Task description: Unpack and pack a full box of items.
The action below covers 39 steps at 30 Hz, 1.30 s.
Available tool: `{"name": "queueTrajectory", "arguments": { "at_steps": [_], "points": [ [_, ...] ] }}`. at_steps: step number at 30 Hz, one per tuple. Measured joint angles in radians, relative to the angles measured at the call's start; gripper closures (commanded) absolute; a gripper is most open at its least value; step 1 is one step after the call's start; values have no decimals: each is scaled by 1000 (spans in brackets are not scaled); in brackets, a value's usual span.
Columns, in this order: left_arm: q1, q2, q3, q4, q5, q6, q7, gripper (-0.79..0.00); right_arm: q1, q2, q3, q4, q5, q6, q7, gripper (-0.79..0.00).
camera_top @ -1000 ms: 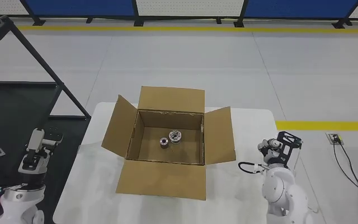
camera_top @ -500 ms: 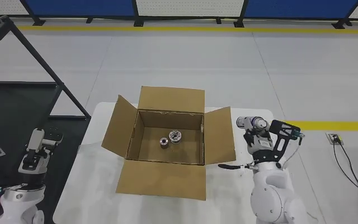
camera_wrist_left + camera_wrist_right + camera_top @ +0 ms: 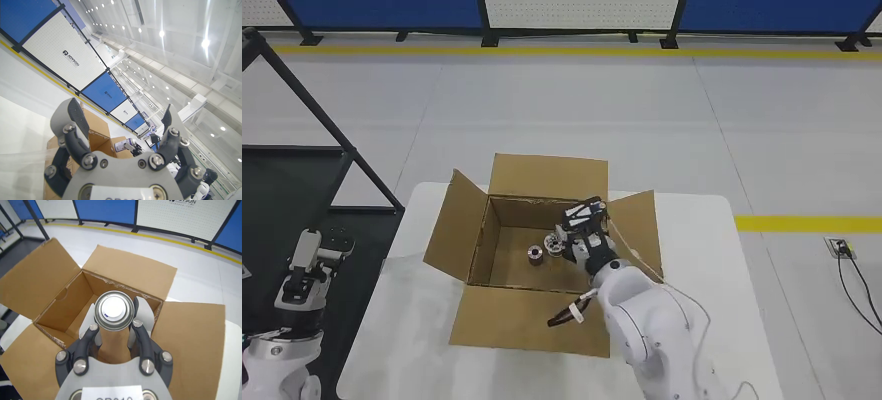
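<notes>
Right gripper point(image 3: 115, 311) pinches a spray can point(image 3: 114, 313) above the open box point(image 3: 121, 262) (two round items point(image 3: 535, 254) lie inside); I see left gripper point(image 3: 122, 111) spread, left of the table point(image 3: 697, 225).

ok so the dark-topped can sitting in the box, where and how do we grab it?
Probably by its round side wall just under the top rim, coming straight down from above. The can seems to stand upright on the box floor, showing only its circular top, and the walls block any sideways approach. Mind the second can close beside it.
</notes>
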Motion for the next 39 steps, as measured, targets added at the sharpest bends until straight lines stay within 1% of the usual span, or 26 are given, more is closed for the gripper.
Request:
{"name": "queueTrajectory", "arguments": {
  "at_steps": [5,12,15,18,29,31,33,36,37,39],
  "points": [
    [0,0,0,0,0,0,0,-785,78,-13,-76,122,-52,-13,85,0],
    [0,0,0,0,0,0,0,-785,195,-44,-164,355,-120,55,152,0],
    [0,0,0,0,0,0,0,-785,247,-59,-182,453,-109,64,178,0],
    [0,0,0,0,0,0,0,-785,284,-72,-190,519,-82,65,191,0],
    [0,0,0,0,0,0,0,-785,352,-105,-198,678,-15,71,177,0],
    [0,0,0,0,0,0,0,-785,361,-109,-194,703,-2,66,166,-123],
    [0,0,0,0,0,0,0,-785,368,-113,-192,724,7,64,157,-194],
    [0,0,0,0,0,0,0,-785,374,-118,-190,744,14,67,146,-289],
    [0,0,0,0,0,0,0,-785,375,-119,-188,748,15,68,143,-299],
    [0,0,0,0,0,0,0,-785,375,-121,-185,753,16,70,140,-345]
  ]
}}
